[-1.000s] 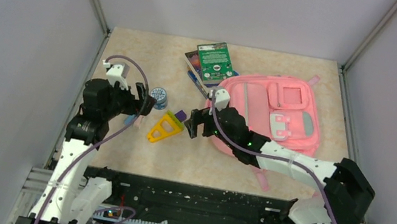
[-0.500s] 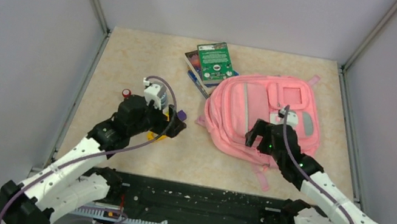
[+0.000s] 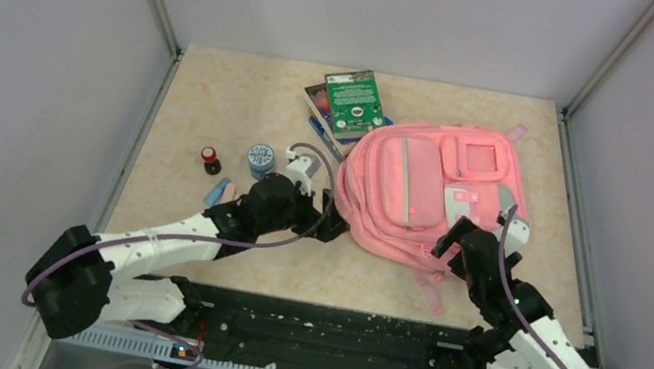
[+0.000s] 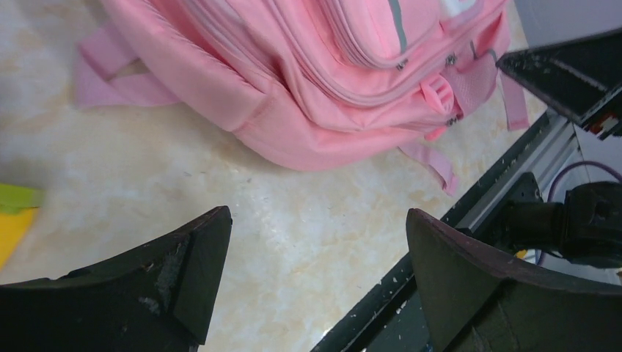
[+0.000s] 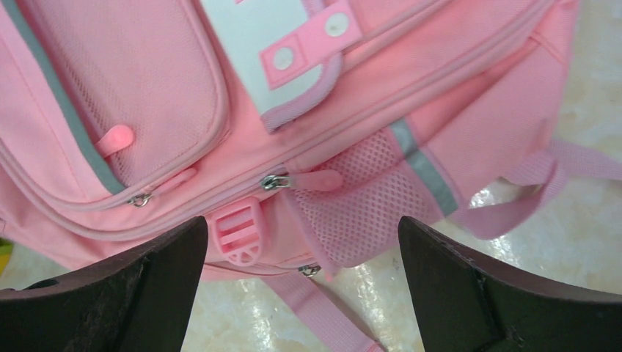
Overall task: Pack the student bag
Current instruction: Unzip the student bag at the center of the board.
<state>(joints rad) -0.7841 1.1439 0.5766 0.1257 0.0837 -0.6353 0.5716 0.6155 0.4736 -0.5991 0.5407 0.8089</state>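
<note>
The student bag (image 3: 422, 196) lay flat, front up, on the right half of the counter (image 3: 217, 94), a soft pink backpack with a long front pocket, pale grey strips and a white buckle flap. Only the overhead view gave me the rest of the counter: a stack of books (image 3: 348, 102) just beside the bag's far left corner, then a small blue patterned cylinder (image 3: 259, 158), a pale blue strip (image 3: 217, 192) and a little red-capped thing (image 3: 209, 160) well off to the left. The right wrist view gave what the overhead could not: a mesh side pocket (image 5: 367, 198) crossed by a grey strip, a pink plastic buckle (image 5: 238, 233), and a metal zip slider (image 5: 275, 181) with a pink pull. The left wrist view caught a yellow piece (image 4: 11, 227) at its left margin, which the arm covered from above. The left tool (image 3: 334, 226) stood wide open with nothing between its fingers, above bare counter just beside the bag's near left side. The right tool (image 3: 463, 241) was equally wide open and empty, over the bag's near right edge; whether it touched the fabric I could not tell.
</note>
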